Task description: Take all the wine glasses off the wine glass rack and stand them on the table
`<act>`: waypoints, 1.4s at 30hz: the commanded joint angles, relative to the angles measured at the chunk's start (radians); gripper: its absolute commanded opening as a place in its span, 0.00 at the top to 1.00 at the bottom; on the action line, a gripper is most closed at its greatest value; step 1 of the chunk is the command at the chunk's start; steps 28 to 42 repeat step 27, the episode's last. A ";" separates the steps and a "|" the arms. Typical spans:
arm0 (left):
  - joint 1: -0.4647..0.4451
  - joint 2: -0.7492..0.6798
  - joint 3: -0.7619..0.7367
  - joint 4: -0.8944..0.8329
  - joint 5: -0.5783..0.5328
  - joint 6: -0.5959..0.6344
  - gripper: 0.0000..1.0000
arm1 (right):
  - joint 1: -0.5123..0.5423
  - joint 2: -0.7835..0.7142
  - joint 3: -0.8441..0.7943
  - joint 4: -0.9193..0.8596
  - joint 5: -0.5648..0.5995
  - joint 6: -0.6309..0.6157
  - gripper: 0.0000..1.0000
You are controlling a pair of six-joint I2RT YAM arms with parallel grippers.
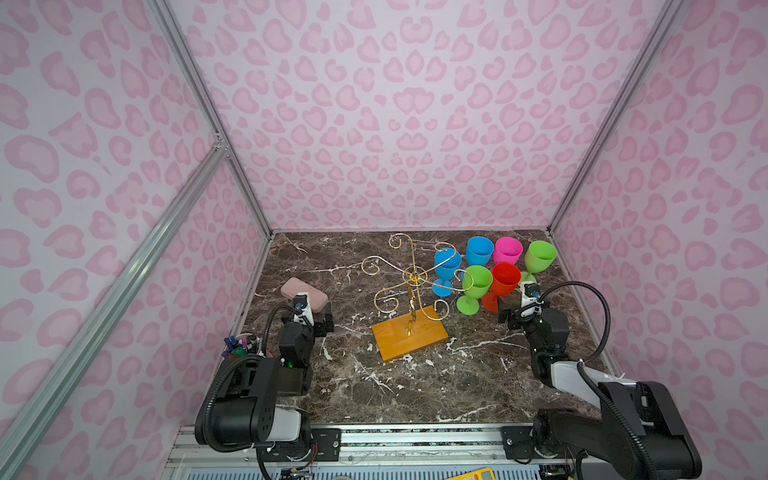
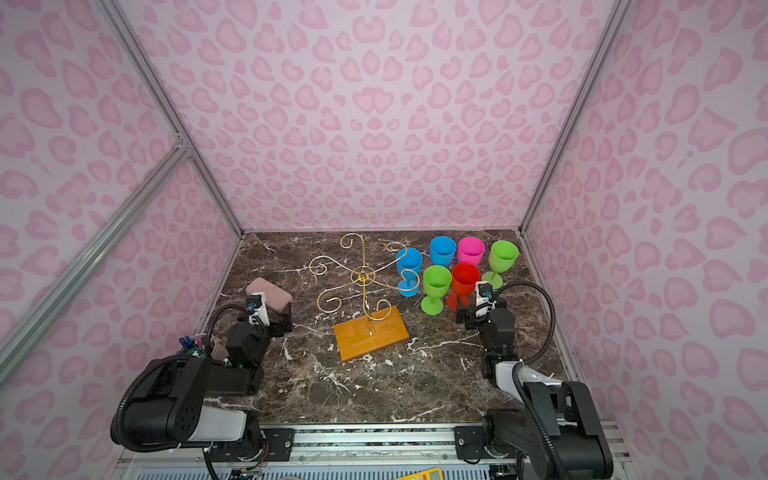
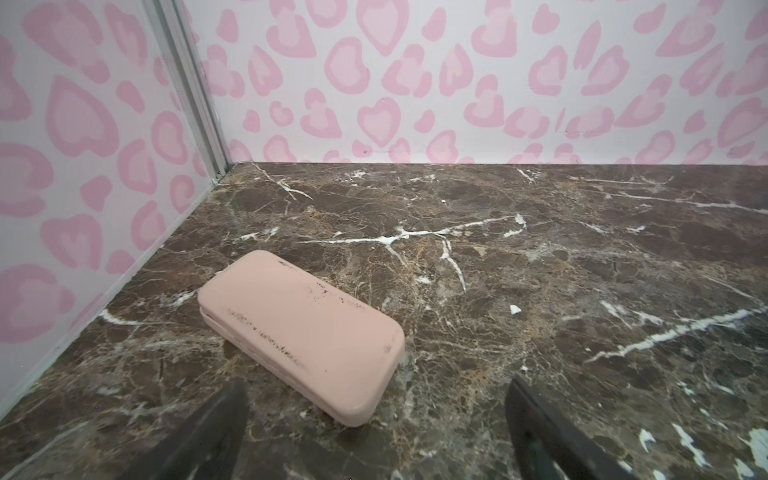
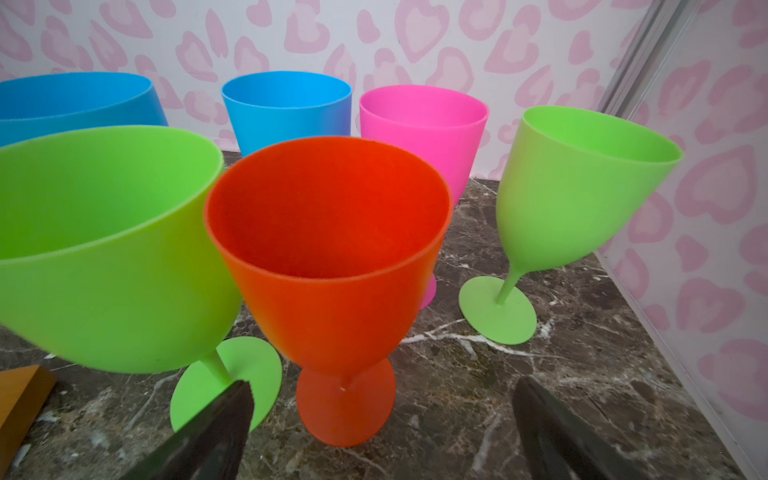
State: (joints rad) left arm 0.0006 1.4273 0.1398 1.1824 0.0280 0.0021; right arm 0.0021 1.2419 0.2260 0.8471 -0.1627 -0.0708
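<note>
Pink heart-print walls close in a brown marble surface (image 1: 415, 386). In both top views the wine glass rack (image 1: 414, 275) stands upright mid-surface on its orange wooden base (image 1: 409, 337). Right of it six glasses stand upright on the surface — a blue glass (image 1: 446, 270) just behind a scroll tip, a rear blue glass (image 1: 478, 251), a pink glass (image 1: 508, 249), a corner green glass (image 1: 539, 255), a near green glass (image 1: 477, 280) and a red glass (image 1: 506, 279). The left tool (image 1: 311, 318) is by a pink case (image 1: 297, 289); the right tool (image 1: 519, 311) is just in front of the red glass.

In the left wrist view the left tool's fingers (image 3: 220, 419) are spread wide, with the case's near end between them, touching neither.

In the right wrist view the right tool's fingers (image 4: 220, 424) are spread wide too — the red glass's foot lies between them, ungripped, and one fingertip overlaps the near green glass's foot.
</note>
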 commanded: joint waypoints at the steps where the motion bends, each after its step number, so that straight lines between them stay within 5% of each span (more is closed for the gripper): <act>1: 0.002 0.009 0.004 0.085 0.055 0.030 0.03 | -0.002 0.005 -0.009 0.082 -0.014 0.006 0.01; 13: -0.020 0.010 0.053 0.000 -0.053 0.016 0.03 | -0.025 0.067 -0.020 0.149 -0.031 0.028 0.01; 42: -0.021 0.012 0.060 -0.010 -0.073 0.008 0.03 | -0.050 0.172 -0.022 0.260 -0.067 0.035 0.01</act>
